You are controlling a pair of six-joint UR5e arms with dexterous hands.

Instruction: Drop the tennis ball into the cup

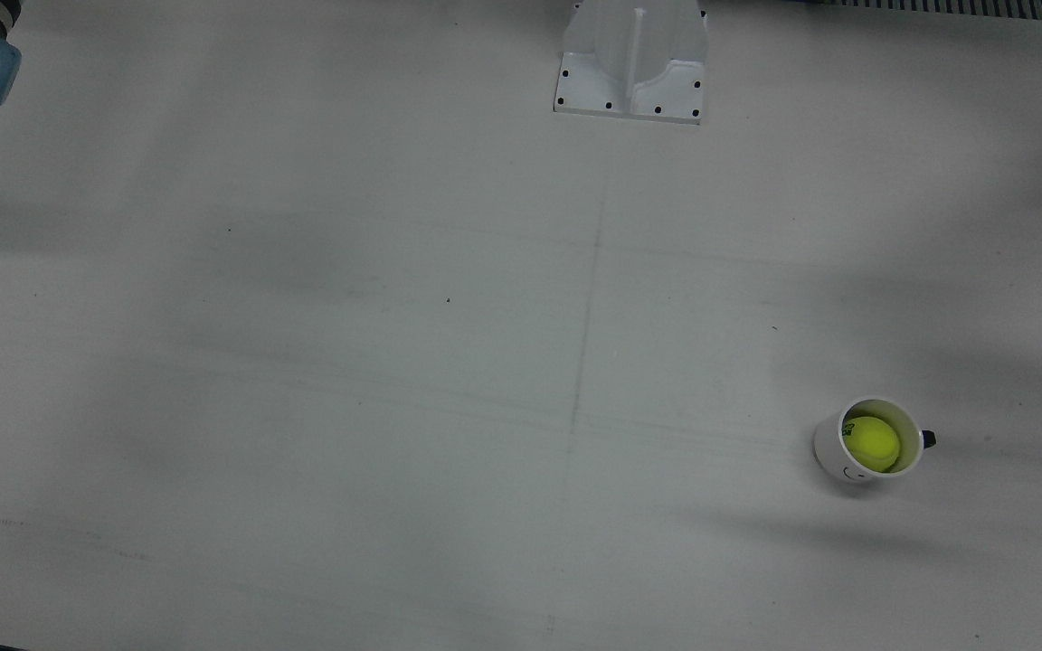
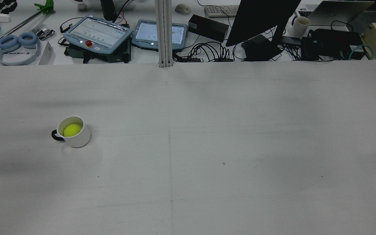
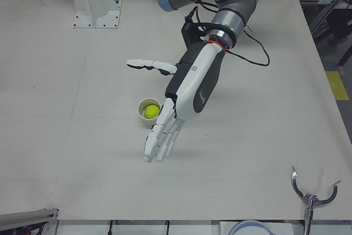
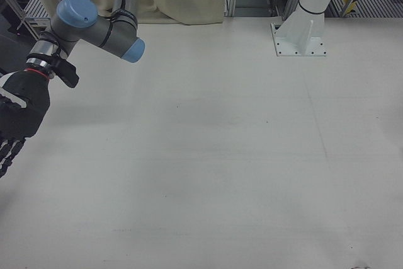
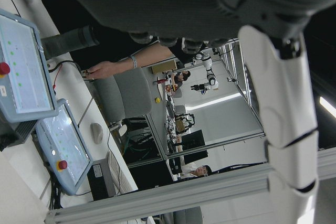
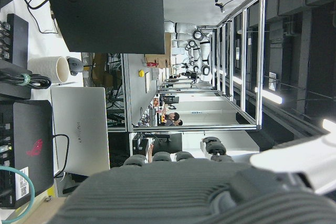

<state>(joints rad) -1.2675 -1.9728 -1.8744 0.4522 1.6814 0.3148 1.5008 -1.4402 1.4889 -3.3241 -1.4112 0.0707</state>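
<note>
A yellow tennis ball (image 1: 874,442) lies inside a white cup (image 1: 833,450) with a dark handle, upright on the table. Both show in the rear view, the ball (image 2: 72,130) in the cup (image 2: 78,138) at the left, and in the left-front view, the ball (image 3: 150,112) in the cup (image 3: 147,103). My left hand (image 3: 165,133) is open and empty, fingers stretched out flat, raised above the table beside the cup. My right hand (image 4: 16,124) is at the right-front view's left edge, black, fingers extended, holding nothing.
A white pedestal base (image 1: 631,63) stands at the table's back middle. Beyond the far edge in the rear view lie teach pendants (image 2: 98,34), a monitor (image 2: 259,19) and cables. A metal claw tool (image 3: 311,196) sits near the front corner.
</note>
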